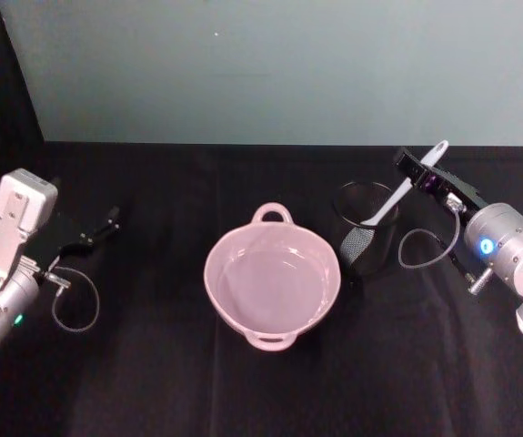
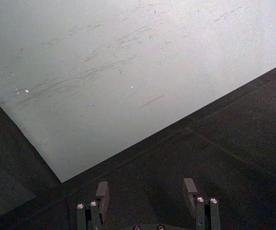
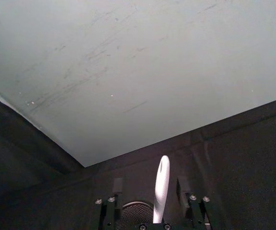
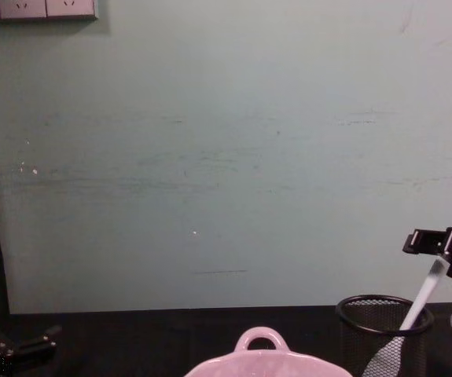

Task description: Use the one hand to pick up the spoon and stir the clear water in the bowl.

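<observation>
The white spoon (image 1: 397, 196) stands tilted in a black wire-mesh cup (image 1: 370, 246), its handle end with the hole pointing up and to the right. My right gripper (image 1: 422, 173) is at the upper handle. In the right wrist view the handle (image 3: 161, 189) rises between the spread fingers of that gripper (image 3: 150, 184), which is open, with a gap on both sides. The chest view shows the right gripper (image 4: 438, 245) level with the spoon's (image 4: 422, 298) top. The pale pink bowl (image 1: 216, 264) sits mid-table, left of the cup. My left gripper (image 1: 106, 223) rests open at the far left.
The table is covered in black cloth (image 1: 152, 382). A pale green wall (image 1: 288, 64) stands behind it. Loose cables (image 1: 75, 309) loop beside each wrist. The mesh cup (image 4: 367, 338) stands close to the bowl's (image 4: 261, 363) right rim.
</observation>
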